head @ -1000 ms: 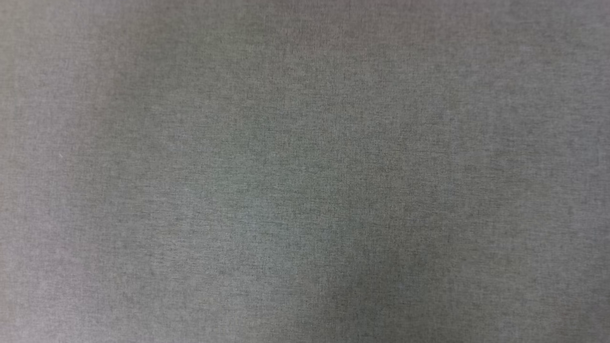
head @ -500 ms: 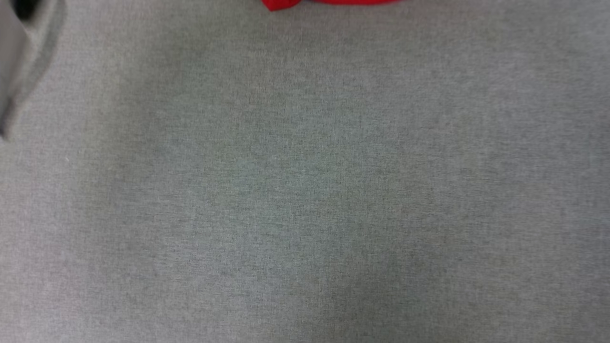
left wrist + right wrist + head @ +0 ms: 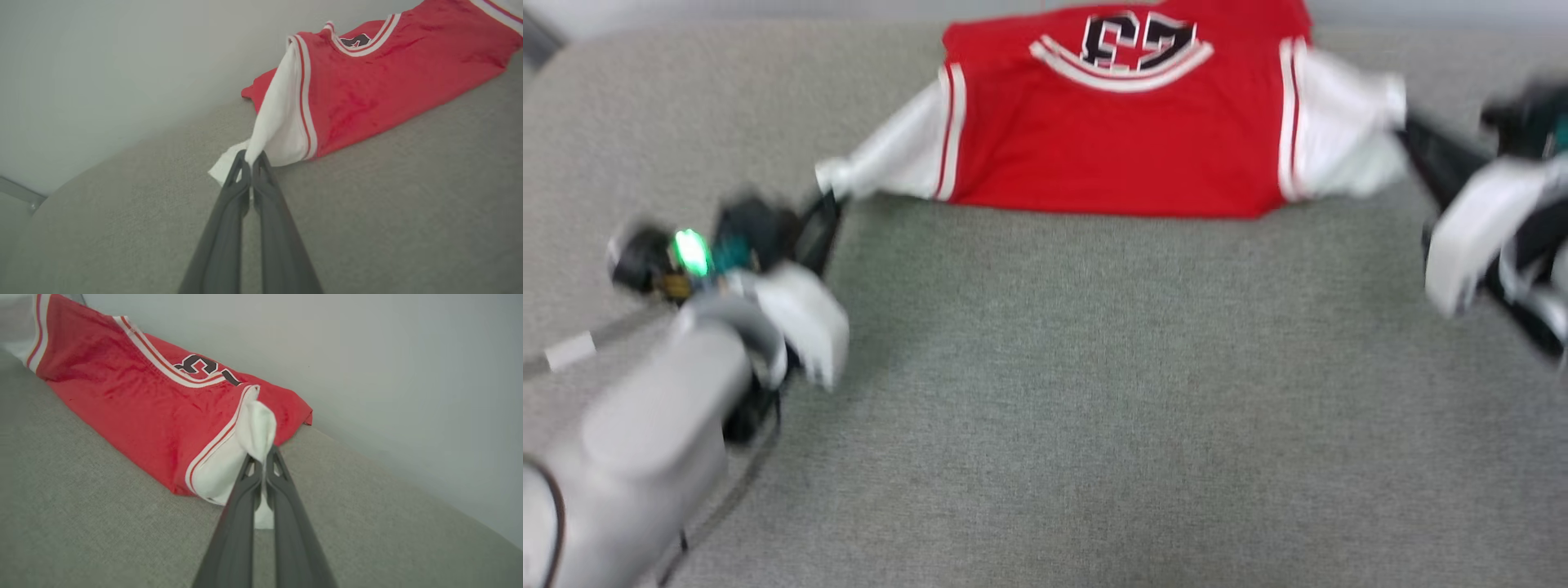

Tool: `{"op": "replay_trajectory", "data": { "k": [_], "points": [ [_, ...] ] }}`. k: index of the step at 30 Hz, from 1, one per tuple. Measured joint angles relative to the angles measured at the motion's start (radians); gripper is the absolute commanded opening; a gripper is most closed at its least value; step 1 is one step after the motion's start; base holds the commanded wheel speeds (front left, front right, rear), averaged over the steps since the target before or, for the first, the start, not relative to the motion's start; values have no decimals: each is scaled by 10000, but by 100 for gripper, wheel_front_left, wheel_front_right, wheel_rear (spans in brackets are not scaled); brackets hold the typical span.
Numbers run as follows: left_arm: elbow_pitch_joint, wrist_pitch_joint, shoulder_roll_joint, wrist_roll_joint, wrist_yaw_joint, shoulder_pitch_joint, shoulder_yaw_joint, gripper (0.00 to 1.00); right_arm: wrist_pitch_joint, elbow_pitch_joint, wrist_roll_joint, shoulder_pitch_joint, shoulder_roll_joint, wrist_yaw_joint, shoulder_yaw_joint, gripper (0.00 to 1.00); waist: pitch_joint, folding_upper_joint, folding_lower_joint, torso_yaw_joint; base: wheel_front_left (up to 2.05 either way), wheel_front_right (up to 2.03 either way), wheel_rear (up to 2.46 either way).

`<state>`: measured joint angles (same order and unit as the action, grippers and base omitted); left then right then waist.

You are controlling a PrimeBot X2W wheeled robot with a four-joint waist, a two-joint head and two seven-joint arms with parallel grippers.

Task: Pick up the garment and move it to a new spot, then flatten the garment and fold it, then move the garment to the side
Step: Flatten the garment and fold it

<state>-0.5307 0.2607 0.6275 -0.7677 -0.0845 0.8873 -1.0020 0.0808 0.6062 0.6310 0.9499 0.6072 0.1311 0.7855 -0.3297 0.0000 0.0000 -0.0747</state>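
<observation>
So the garment (image 3: 1119, 139) is sitting at the far middle of the grey cloth-covered desk (image 3: 1094, 367), right up by the pale wall (image 3: 102, 61). It's stretched out sideways between the two arms, red body in the middle and a white sleeve pulled out to each side. The black-and-white number print (image 3: 1137, 39) faces up at the far end of the shirt and reads upside down from the head view. There are thin red-white stripes where each sleeve joins the body.

The left fingers (image 3: 244, 157) are pressed together and pinching the tip of the left sleeve (image 3: 273, 118). That sleeve is bunched into a narrow point where it goes in between them, and a small flap of white cloth sticks out just beside the tips, low over the desk. It's the same deal on the other side: the right fingers (image 3: 270, 455) are closed tight on the right sleeve (image 3: 253, 428), which is gathered into a rounded lump just past the tips, with a bit of white hanging down between them.

The head view is pretty smeared, so the arms look blurry, but you can make out a green light (image 3: 690, 249) on the left wrist. The near half of the desk is plain grey cloth. I can't tell whether the red near edge rests on the desk or hangs just above it.
</observation>
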Motion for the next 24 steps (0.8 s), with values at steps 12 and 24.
{"op": "replay_trajectory", "data": {
  "k": [12, 24],
  "points": [
    [1776, 23, 1166, -834, -894, -4325, -12, 0, -351, -1475, 491, -4657, 984, 0, -1227, 0, 1596, 0, -1, 19, 0, 0, 0],
    [3452, -562, 2337, -1701, -1755, -6812, -454, 0, -1850, -3511, 665, -9306, 1507, 2, -3461, 0, 2917, 0, -2, 77, 0, 0, 0]
  ]
}}
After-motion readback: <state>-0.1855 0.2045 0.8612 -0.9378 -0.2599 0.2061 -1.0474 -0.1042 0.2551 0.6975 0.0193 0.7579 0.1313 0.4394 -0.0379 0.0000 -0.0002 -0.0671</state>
